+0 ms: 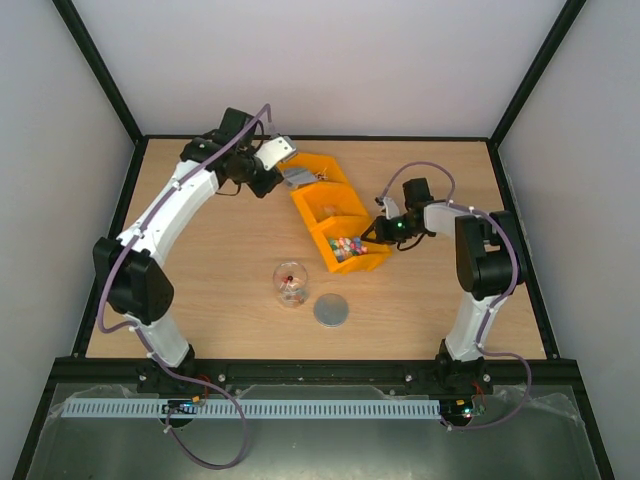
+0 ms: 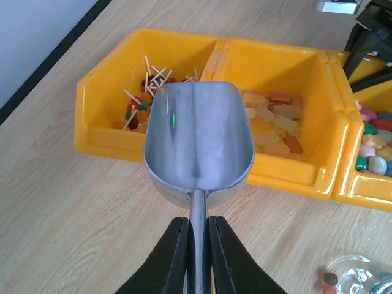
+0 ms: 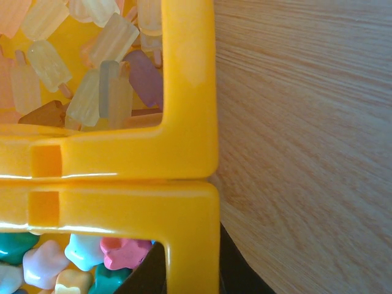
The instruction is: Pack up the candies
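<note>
Three joined yellow bins (image 1: 322, 198) hold the candies. In the left wrist view, red, white and dark pieces on sticks (image 2: 146, 105) fill one bin, amber-orange pieces (image 2: 277, 122) the middle one, and pastel pieces (image 2: 373, 150) the third. My left gripper (image 2: 199, 245) is shut on the handle of the empty silver scoop (image 2: 197, 138), which hovers at the near rims of the first two bins. My right gripper (image 3: 190, 269) is shut on the side wall of the pastel bin (image 3: 190, 233), one finger inside and one outside. Pale lolly-shaped candies (image 3: 104, 67) lie in the neighbouring bin.
A small clear jar (image 1: 291, 284) with a few candies inside stands on the wooden table (image 1: 200, 300) in front of the bins. A grey round disc (image 1: 331, 309) lies flat beside it. Black frame posts and pale walls enclose the table.
</note>
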Controlling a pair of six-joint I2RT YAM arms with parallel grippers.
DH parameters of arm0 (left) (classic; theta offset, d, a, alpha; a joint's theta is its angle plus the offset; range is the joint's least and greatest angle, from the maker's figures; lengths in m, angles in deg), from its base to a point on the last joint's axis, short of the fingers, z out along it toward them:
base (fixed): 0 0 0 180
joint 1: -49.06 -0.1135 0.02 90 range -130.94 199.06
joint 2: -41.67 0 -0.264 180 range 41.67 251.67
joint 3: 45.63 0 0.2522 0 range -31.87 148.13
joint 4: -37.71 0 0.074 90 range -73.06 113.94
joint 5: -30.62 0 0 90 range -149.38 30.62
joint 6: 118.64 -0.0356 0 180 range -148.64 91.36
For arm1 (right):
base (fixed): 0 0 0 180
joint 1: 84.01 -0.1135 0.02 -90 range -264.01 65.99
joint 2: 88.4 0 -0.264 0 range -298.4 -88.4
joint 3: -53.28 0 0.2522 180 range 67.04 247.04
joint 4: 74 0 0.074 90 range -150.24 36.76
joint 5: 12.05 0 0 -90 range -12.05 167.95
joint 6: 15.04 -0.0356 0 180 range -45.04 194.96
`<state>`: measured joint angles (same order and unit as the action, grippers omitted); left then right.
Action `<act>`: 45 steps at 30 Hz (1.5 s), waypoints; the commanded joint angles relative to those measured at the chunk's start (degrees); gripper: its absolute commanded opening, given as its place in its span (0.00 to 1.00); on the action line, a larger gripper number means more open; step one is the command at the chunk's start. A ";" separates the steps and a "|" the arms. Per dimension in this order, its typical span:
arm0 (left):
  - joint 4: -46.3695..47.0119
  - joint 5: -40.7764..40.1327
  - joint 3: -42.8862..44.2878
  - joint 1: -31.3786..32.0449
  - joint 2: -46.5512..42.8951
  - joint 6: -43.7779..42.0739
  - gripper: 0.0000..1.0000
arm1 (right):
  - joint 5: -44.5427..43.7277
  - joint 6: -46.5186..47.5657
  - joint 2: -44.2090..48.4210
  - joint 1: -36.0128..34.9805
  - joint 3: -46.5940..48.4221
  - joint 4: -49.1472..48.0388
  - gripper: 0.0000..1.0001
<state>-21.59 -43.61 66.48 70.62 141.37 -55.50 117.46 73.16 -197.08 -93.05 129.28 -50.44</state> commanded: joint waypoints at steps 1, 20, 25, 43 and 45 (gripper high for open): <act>-1.52 1.53 -1.18 -0.17 -3.31 -4.98 0.02 | -4.34 1.21 3.93 -0.67 -0.73 -0.77 0.01; -13.80 -10.15 -0.41 6.79 0.50 -17.34 0.02 | -23.66 4.36 9.19 -9.01 -0.81 -2.45 0.01; -16.40 -14.08 3.26 8.11 4.38 -16.83 0.02 | -26.63 5.24 8.98 -10.99 -0.08 -2.51 0.01; -24.94 -23.52 15.04 13.02 18.16 -14.90 0.02 | -33.77 5.79 8.44 -13.63 0.94 -2.68 0.01; -26.26 -24.45 16.26 13.53 19.81 -14.85 0.02 | -33.79 6.05 8.52 -13.85 0.93 -2.81 0.01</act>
<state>-42.51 -64.75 79.83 83.25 158.53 -71.01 84.59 78.62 -189.93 -106.18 128.27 -51.31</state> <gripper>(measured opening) 0.096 0.088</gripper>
